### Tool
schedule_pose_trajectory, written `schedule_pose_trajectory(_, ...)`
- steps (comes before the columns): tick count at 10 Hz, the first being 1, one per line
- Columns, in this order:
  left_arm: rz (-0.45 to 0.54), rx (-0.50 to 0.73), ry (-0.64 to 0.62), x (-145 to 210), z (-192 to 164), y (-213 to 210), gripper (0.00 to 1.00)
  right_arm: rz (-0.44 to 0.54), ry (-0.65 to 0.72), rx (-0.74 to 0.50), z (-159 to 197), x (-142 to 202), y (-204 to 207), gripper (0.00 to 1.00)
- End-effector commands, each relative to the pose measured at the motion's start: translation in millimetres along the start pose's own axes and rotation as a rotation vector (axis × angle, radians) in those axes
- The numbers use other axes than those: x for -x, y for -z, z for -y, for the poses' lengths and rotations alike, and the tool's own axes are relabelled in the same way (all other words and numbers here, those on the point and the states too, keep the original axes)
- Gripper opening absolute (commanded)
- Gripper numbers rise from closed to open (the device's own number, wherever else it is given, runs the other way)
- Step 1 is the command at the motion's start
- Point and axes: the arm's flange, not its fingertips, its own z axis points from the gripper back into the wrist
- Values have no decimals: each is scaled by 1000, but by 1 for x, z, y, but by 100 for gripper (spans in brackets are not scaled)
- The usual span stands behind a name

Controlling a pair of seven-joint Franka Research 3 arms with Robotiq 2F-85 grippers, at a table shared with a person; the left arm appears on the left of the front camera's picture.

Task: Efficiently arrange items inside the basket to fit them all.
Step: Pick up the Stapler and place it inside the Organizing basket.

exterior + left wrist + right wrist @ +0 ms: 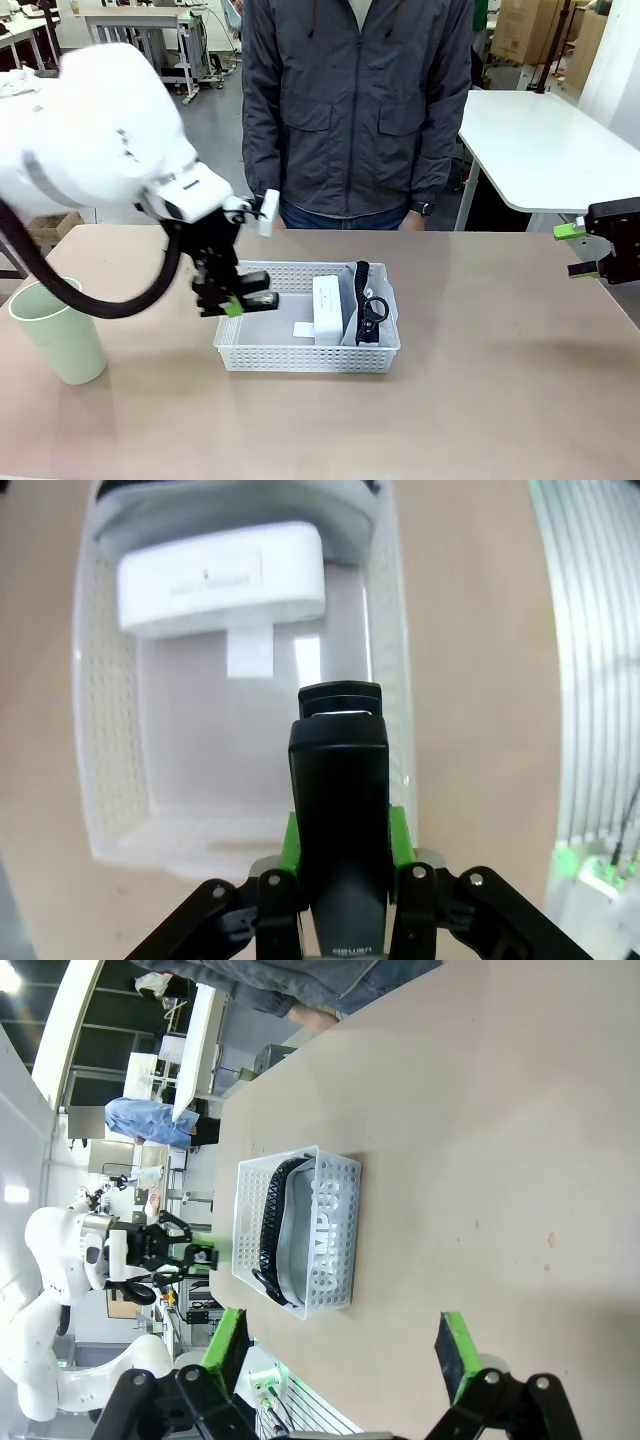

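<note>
Two states show: the left pincer (344, 845) is clamped on the black stapler (338, 770) above the basket's (300, 357) left end at mid-frame, while the right pincer (575, 250) hangs spread wide and empty at the right edge.

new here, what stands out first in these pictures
The left end effector grips a black stapler above the left end of the white lattice plastic basket. A small white box and a grey zippered pouch fill its right half; a pale green plastic cup stands at the left edge of the table.
</note>
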Motion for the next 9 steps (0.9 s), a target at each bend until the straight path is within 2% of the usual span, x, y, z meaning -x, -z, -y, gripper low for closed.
schedule_pose_trajectory(1,56,-62,-7,-21,-17,24,37,1,-5,-9,0,1,-1,100)
schedule_pose_trajectory(5,9,-139,-23,-36,-33,62,37,1,-5,-9,0,1,-1,100)
schedule_pose_trajectory(9,-36,-123,-49,-30,-45,82,37,1,-5,-9,0,1,-1,100)
